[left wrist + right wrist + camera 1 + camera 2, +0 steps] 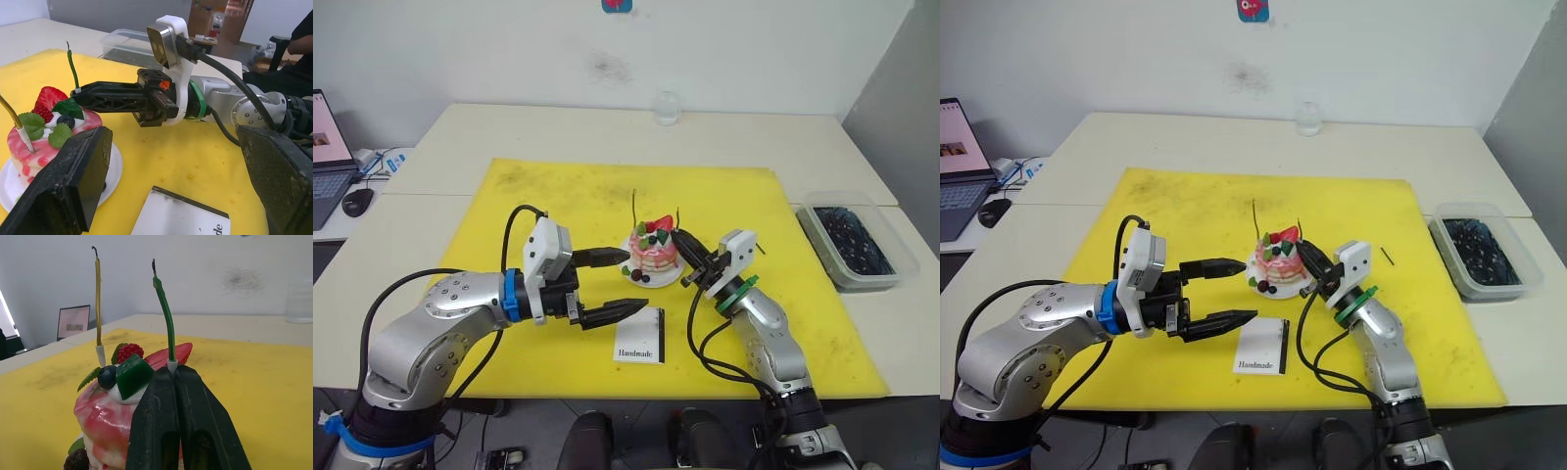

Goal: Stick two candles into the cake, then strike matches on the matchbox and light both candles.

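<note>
Both candles stand upright in the cake (653,257): the yellow candle (98,303) toward the robot's left, the green candle (165,318) toward its right, each seated in a small white holder, wicks dark at the tips. The right claw (175,374) is pressed closed, fingers together with the green candle's white holder between them, its tips right at the base of the green candle and against the cake's side. The left claw (619,286) is spread wide and empty, hovering just left of the cake, one finger near the plate (658,281), the other above the matchbox (640,339). The matchbox lies flat on the yellow mat (558,196) just in front of the cake; one match (760,250) lies on the mat just beyond the right claw. Risk, as I judge it: any sideways pull-back of the right claw could nudge the green candle out of plumb or drag the soft cake across its plate; the candles are wire-thin and would bend easily. The match is tiny and flat to the mat, a hard pinch for blunt fingers. Materials: cake glossy pink with white cream, a strawberry and berries; matchbox flat white card with a black strip; claw fingers matte black, textured pads; mat smudged and soft-looking over a pale counter (509,127).
</note>
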Tool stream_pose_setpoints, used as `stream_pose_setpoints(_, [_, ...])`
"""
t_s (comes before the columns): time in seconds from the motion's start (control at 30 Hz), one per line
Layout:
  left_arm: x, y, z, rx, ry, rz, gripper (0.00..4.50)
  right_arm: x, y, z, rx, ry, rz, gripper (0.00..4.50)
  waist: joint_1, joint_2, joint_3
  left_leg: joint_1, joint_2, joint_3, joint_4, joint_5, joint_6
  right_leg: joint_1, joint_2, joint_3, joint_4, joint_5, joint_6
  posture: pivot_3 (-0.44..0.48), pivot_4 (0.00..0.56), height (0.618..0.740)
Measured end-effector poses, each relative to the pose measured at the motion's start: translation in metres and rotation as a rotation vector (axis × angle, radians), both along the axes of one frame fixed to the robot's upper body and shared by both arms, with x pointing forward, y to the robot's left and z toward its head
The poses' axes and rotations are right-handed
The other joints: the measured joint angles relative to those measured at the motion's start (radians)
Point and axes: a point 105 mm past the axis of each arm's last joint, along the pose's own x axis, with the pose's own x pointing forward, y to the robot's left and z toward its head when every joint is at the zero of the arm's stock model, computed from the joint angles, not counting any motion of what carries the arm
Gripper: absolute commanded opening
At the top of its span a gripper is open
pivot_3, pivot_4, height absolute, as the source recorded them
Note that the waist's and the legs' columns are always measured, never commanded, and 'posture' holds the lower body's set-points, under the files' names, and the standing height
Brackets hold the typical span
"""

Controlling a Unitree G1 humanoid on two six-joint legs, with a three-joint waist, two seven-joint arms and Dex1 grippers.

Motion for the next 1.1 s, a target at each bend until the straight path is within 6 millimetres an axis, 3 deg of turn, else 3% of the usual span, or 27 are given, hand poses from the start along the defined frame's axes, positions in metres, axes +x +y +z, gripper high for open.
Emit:
stream_pose_setpoints(0.1, [0.0, -0.001, -0.001, 0.002, 0.003, -0.004, 4.5, 0.0, 0.0, -0.001, 0.002, 0.004, 0.0, 0.04, 0.0, 0.0, 0.0, 0.0, 0.0, 0.0, 0.0, 0.0, 0.0, 0.0, 0.0, 0.0, 0.0, 0.0, 0.0, 0.0, 0.15, 0.74])
stream_pose_setpoints(0.2, [0.0, -0.001, -0.001, 0.004, 0.002, -0.006, 4.5, -0.001, 0.0, -0.002, 0.005, 0.012, 0.0, 0.65, 0.0, 0.0, 0.0, 0.0, 0.0, 0.0, 0.0, 0.0, 0.0, 0.0, 0.0, 0.0, 0.0, 0.0, 0.0, 0.0, 0.15, 0.74])
stream_pose_setpoints(0.47, [0.0, -0.004, -0.005, 0.021, -0.009, -0.01, 4.5, 0.001, -0.011, 0.0, 0.026, 0.024, -0.029, 3.35, 0.0, 0.0, 0.0, 0.0, 0.0, 0.0, 0.0, 0.0, 0.0, 0.0, 0.0, 0.0, 0.0, 0.0, 0.0, 0.0, 0.15, 0.74])
stream_pose_setpoints(0.8, [0.006, 0.0, -0.014, 0.054, -0.002, 0.005, 4.5, -0.017, -0.025, 0.019, -0.082, 0.013, 0.058, 3.35, 0.0, 0.0, 0.0, 0.0, 0.0, 0.0, 0.0, 0.0, 0.0, 0.0, 0.0, 0.0, 0.0, 0.0, 0.0, 0.0, 0.15, 0.74])
stream_pose_setpoints(1.1, [0.005, 0.007, -0.02, 0.082, 0.013, -0.002, 4.5, -0.027, -0.027, 0.018, -0.159, 0.085, 0.08, 3.35, 0.0, 0.0, 0.0, 0.0, 0.0, 0.0, -0.001, 0.0, 0.0, 0.0, 0.0, 0.0, 0.0, 0.0, 0.0, 0.0, 0.15, 0.74])
